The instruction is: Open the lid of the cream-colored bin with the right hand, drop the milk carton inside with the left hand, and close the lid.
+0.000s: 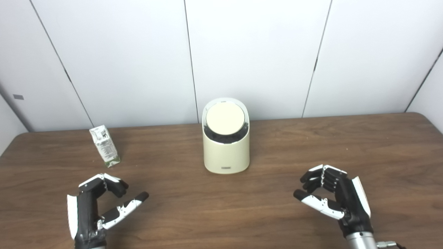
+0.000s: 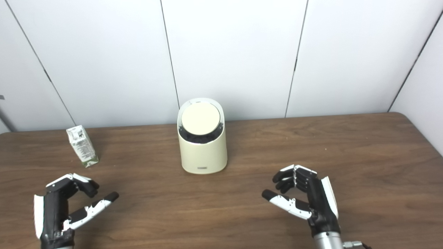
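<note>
Looking through the left eye view, the right hand [image 1: 332, 193], empty with fingers loosely curled apart, had the cream-colored bin [image 1: 226, 152] ahead and leftward, lid [image 1: 225, 118] shut. In the right eye view, the left hand [image 2: 67, 204], likewise empty and apart, had the upright milk carton [image 2: 82, 145] just ahead.
</note>
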Robot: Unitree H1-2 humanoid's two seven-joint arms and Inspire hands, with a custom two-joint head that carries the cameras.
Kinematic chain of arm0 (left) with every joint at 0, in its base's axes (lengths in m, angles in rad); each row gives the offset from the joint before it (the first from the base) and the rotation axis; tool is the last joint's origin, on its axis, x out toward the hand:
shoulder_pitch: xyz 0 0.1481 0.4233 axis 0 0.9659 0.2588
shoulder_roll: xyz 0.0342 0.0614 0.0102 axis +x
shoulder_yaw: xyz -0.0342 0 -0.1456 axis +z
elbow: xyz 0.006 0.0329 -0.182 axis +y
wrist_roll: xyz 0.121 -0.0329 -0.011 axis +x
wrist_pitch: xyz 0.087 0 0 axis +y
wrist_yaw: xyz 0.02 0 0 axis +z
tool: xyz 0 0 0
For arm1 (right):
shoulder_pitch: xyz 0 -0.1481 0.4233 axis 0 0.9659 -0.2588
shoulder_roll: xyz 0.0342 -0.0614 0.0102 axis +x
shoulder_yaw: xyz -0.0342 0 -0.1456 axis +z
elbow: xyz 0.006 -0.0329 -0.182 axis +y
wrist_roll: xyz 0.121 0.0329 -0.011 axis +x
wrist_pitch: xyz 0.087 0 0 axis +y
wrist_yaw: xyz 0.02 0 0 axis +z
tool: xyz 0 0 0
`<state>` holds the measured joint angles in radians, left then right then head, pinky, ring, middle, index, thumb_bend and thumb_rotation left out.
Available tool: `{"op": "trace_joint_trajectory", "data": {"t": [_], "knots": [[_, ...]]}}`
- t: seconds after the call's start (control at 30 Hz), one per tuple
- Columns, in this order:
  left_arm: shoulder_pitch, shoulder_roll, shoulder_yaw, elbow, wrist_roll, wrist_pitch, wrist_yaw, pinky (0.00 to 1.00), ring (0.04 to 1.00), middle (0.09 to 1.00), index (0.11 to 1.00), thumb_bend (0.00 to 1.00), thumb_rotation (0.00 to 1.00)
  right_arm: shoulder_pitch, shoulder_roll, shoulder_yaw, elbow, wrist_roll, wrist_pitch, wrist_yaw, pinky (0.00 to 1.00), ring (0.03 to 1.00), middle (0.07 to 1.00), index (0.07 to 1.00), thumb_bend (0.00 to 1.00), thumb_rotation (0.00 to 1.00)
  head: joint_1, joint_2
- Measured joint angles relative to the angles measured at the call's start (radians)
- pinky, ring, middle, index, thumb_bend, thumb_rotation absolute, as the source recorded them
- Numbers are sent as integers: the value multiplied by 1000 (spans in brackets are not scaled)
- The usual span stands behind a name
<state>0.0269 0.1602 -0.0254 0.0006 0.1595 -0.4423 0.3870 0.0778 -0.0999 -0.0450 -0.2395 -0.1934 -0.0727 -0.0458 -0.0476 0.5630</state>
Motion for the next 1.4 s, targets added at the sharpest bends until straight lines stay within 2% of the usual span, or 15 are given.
{"op": "trace_joint_trajectory", "data": {"t": [0.07, 0.17, 0.3, 0.4, 0.43, 0.57, 0.77, 0.87, 0.93, 1.0, 1.07, 1.17, 1.23, 1.27, 1.4], "knots": [[0, 2, -2, 1, 0, 0, 4, 327, 360, 377, 239, 853, 0, 0, 0, -1, 1, -8, -1, -2, 363, 413, 440, 288, 770, 353, 0, 0], [0, 2, -2, 1, 0, 0, 6, 181, 230, 287, 233, 857, 0, 0, 1, -5, 3, -7, -1, -6, 310, 373, 422, 305, 776, 377, 0, 0], [-1, 1, -3, 1, 0, 0, 13, 108, 157, 211, 229, 804, 0, 0, 8, -20, 19, 16, -15, -16, 179, 232, 294, 312, 725, 299, 0, 2], [-1, 2, -5, 0, 8, 0, 41, 68, 113, 154, 189, 674, 0, 0, 19, -29, 46, 24, -51, -36, 103, 150, 203, 234, 661, 123, -2, 2], [-1, 1, -6, 0, 26, 0, 58, 52, 94, 135, 168, 587, 0, 0, 24, -31, 54, 20, -67, -47, 87, 131, 184, 208, 646, 80, -2, 3], [-1, -7, -6, -3, 122, 0, 143, 26, 63, 106, 135, 425, 0, -2, 50, -52, 81, -29, -124, -120, 63, 106, 159, 167, 600, 7, -3, 2], [-2, 0, -25, -5, 130, -1, 177, 47, 87, 132, 152, 473, 0, -6, 54, -53, 95, -48, -147, -152, 80, 127, 180, 169, 625, 0, -3, 5], [-2, 15, -41, -5, 49, -3, 130, 75, 120, 193, 252, 545, 0, -6, 50, -51, 95, -7, -146, -139, 109, 155, 222, 243, 676, 35, -3, 8], [-2, 19, -42, -5, 1, -3, 91, 142, 186, 292, 419, 518, 34, -5, 42, -41, 87, 40, -137, -107, 244, 301, 376, 421, 562, 119, -3, 8], [-1, 20, -39, -5, -14, -3, 56, 215, 257, 378, 470, 507, 52, 3, 34, -29, 54, 73, -110, -73, 345, 409, 474, 475, 528, 147, -3, 9], [0, 21, -37, -5, -11, -3, 17, 379, 433, 524, 490, 499, 70, 5, 25, -14, 26, 76, -83, -46, 459, 537, 590, 493, 516, 158, -2, 9], [5, 28, -40, -18, 0, 2, -58, 654, 715, 772, 811, 503, 470, 6, 2, 5, 24, 51, -53, -14, 641, 738, 771, 780, 611, 423, -2, 12], [17, 37, -45, -32, -12, 24, -124, 754, 823, 869, 901, 516, 602, 8, -17, 16, 23, 36, -45, 6, 705, 812, 840, 851, 630, 558, 0, 18], [25, 42, -48, -39, -25, 37, -152, 819, 882, 918, 938, 537, 661, 9, -25, 21, 22, 30, -30, 17, 744, 847, 877, 886, 642, 644, 2, 20], [34, 46, -44, -50, -109, 70, -255, 979, 990, 995, 996, 608, 720, 25, -61, 45, -4, 0, 55, 61, 828, 928, 961, 966, 631, 843, 11, 26]]}}
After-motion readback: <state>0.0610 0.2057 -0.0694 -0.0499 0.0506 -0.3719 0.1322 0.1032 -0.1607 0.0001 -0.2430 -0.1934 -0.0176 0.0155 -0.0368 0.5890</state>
